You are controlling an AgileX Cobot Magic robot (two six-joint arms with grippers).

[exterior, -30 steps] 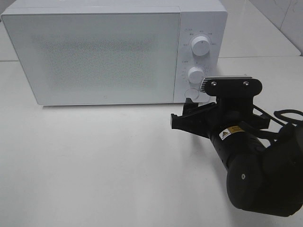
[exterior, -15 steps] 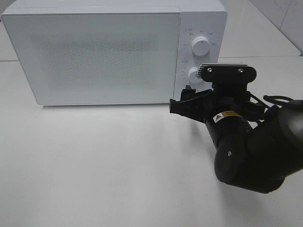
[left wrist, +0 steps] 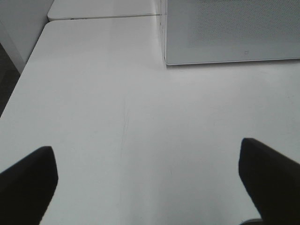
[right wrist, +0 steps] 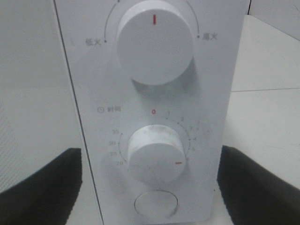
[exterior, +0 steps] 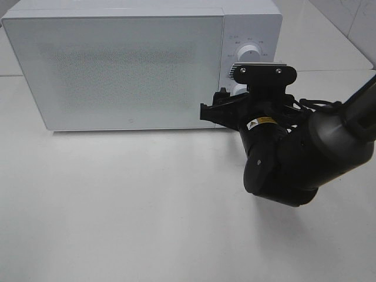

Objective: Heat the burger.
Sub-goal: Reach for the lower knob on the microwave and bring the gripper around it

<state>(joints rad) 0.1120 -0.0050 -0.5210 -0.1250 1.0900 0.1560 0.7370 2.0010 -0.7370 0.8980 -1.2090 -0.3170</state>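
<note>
Though sought in all three views, nowhere seen: burger, so cannot tell where. One white microwave (exterior: pixel 117 70) on one white table (exterior: pixel 117 205), door shut. On its panel, two round dials, upper dial (right wrist: pixel 154 42) and lower dial (right wrist: pixel 157 152), plus one round button (right wrist: pixel 156 205) beneath. Two arms' ends in view. First, right gripper (right wrist: pixel 147 161), close up to the panel, two dark fingers (right wrist: pixel 42 187) spread wide, lower dial between them, gripping nothing. Second, left gripper (left wrist: pixel 146 150), over bare tabletop near the microwave's corner, both fingers likewise wide apart, holding nothing.
</note>
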